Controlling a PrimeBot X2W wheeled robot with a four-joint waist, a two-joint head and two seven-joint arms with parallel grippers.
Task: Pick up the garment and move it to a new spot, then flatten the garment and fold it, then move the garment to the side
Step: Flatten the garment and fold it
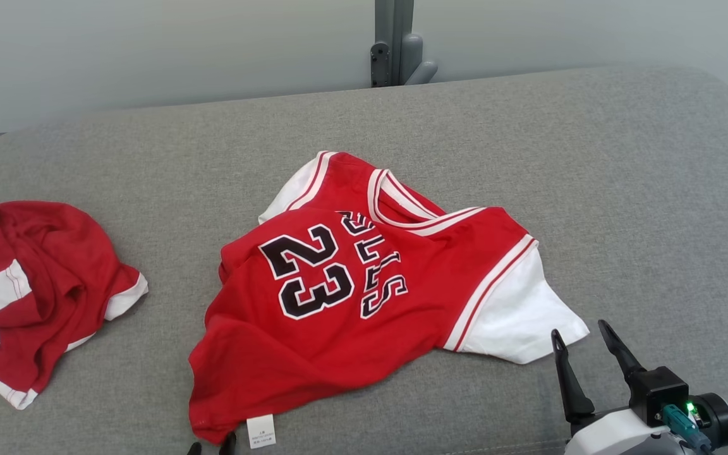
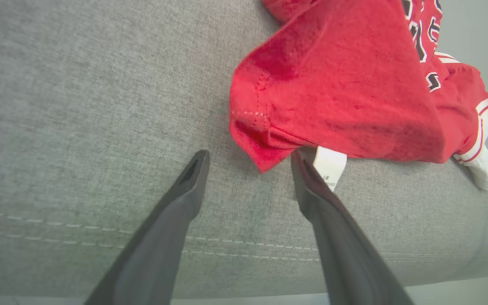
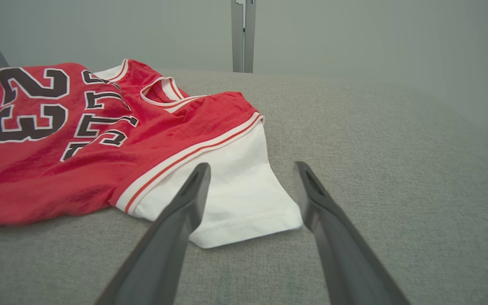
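Red 23 jersey (image 1: 364, 297) lies rumpled mid-cushion (image 1: 623, 189), white sleeve (image 1: 515, 316) toward my right. My left jaws stand spread, its hem corner between them, beside the tag (image 2: 331, 167). And my right jaws are spread too, near the sleeve. Another red garment (image 1: 42, 278) sits well left.

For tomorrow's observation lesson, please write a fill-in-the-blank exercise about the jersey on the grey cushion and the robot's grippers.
The red jersey bears the number ____.
Its sleeve beside the right gripper is coloured ____.
The left gripper, by the jersey's hem label, has its jaws ____.
A second red garment lies crumpled on the robot's ____ side of the grey cushion.
Missing words: 23; white; open; left.
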